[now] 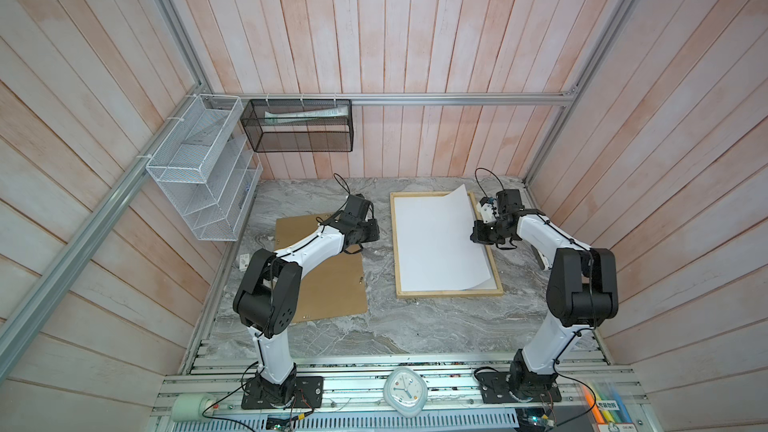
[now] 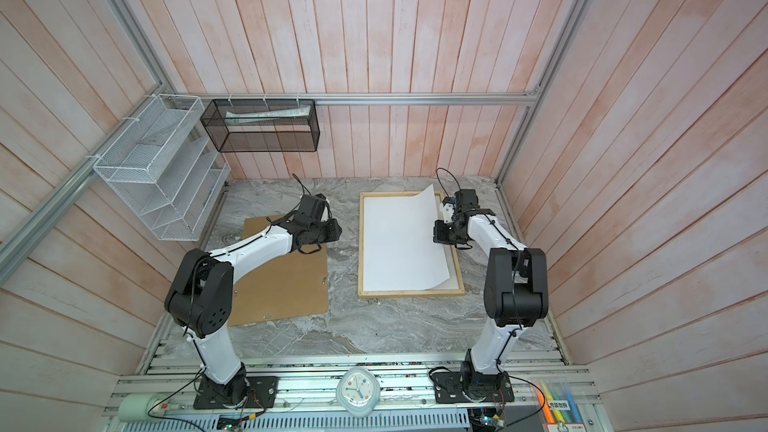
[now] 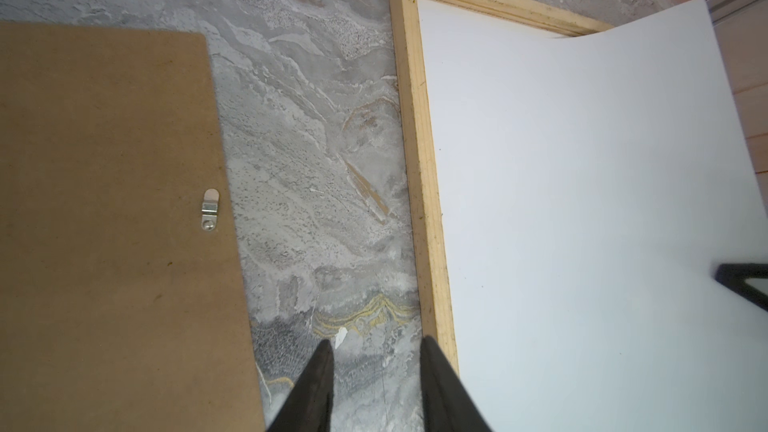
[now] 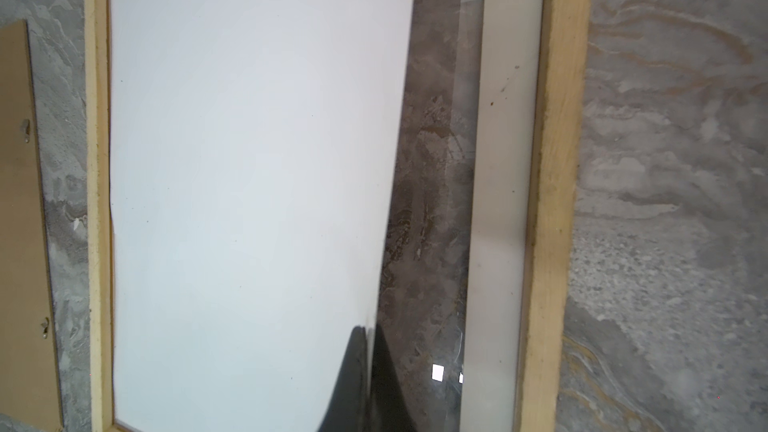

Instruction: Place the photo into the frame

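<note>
The photo (image 1: 436,238) (image 2: 399,238) lies white back up inside the pale wooden frame (image 1: 396,243) (image 2: 360,243) on the marble table. Its left edge rests along the frame's left slat. Its right edge is lifted and curls up. My right gripper (image 4: 369,330) (image 1: 478,238) is shut on that raised edge of the photo (image 4: 249,160). Below the edge show glass and a white mat strip (image 4: 503,160) beside the frame slat (image 4: 552,201). My left gripper (image 3: 376,351) (image 1: 371,231) hangs open and empty over bare marble, just left of the frame (image 3: 424,160).
A brown backing board (image 1: 328,280) (image 3: 104,201) with small metal clips lies left of the frame, partly under the left arm. A white wire rack (image 1: 199,176) and a black mesh basket (image 1: 299,126) hang at the back left. A clock (image 1: 405,392) sits on the front rail.
</note>
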Motion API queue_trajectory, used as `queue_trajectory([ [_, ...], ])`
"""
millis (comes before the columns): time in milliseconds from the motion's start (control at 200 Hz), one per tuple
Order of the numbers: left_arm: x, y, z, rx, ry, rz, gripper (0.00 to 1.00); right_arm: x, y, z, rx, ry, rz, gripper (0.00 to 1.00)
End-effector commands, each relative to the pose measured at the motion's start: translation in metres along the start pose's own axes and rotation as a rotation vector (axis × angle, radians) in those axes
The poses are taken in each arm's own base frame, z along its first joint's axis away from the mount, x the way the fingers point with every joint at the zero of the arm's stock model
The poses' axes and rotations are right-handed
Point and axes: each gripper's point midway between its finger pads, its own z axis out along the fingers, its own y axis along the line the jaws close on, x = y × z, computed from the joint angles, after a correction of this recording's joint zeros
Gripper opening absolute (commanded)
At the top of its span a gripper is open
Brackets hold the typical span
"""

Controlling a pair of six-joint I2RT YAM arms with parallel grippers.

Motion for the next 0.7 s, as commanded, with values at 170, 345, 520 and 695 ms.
queue_trajectory([
  [170,-0.004,0.003,-0.011,-0.024,-0.019,0.017,0.37,0.003,0.001,-0.006,0.002,0.003,0.018,0.18],
  [345,-0.003,0.005,-0.012,-0.03,-0.018,0.017,0.37,0.0,-0.002,-0.011,0.034,-0.014,0.014,0.38],
  [520,-0.001,0.005,-0.011,-0.03,-0.014,0.018,0.37,0.002,-0.004,-0.012,0.045,-0.012,0.014,0.4],
  [695,-0.002,0.005,-0.012,-0.033,-0.015,0.023,0.37,0.002,-0.009,-0.009,0.068,-0.014,0.028,0.38],
])
